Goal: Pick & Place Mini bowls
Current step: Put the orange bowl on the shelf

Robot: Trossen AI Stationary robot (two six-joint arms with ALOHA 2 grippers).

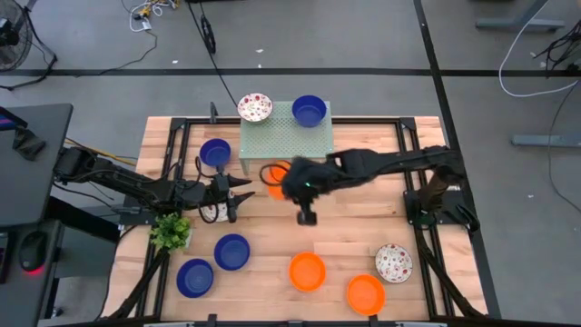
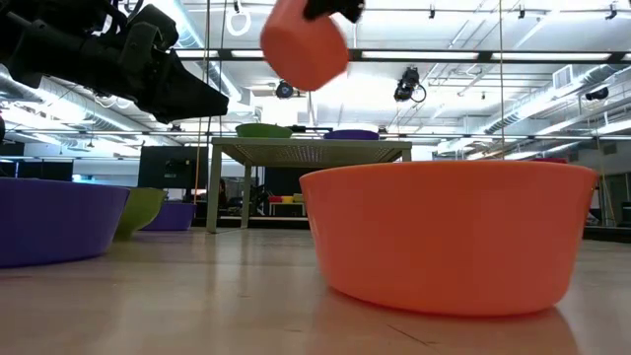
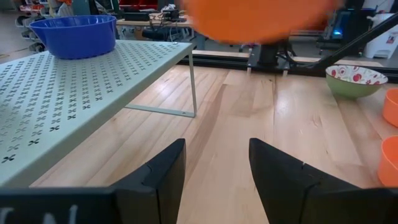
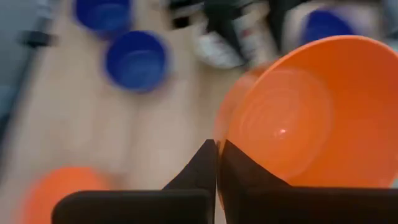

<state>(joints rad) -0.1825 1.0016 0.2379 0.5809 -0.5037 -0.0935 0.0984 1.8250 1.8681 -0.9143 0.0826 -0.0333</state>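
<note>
My right gripper [image 1: 289, 182] is shut on an orange mini bowl [image 1: 275, 177], held in the air in front of the pale green mesh stand [image 1: 284, 136]. The low view shows that bowl [image 2: 304, 44] well above the table. My left gripper [image 1: 238, 195] hovers open just left of it, touching nothing; the left wrist view shows its fingers apart [image 3: 217, 174] and the orange bowl [image 3: 258, 18] ahead. A speckled bowl [image 1: 255, 107] and a blue bowl [image 1: 309, 111] stand on the stand. Other bowls rest on their bases on the table. My right gripper pinches the orange bowl by its rim [image 4: 219, 134], one finger [image 4: 239, 168] on the inside of the wall and the other [image 4: 202, 168] outside. The bowl is lifted clear of the table and tilted, its hollow [image 4: 311, 112] facing the wrist camera.
On the table stand a blue bowl [image 1: 215, 153] left of the stand, two blue bowls [image 1: 231, 252] [image 1: 194, 277] near the front left, two orange bowls [image 1: 307, 271] [image 1: 365, 293] and a speckled bowl [image 1: 393, 262] at the front right. A small plant [image 1: 170, 232] stands under my left arm.
</note>
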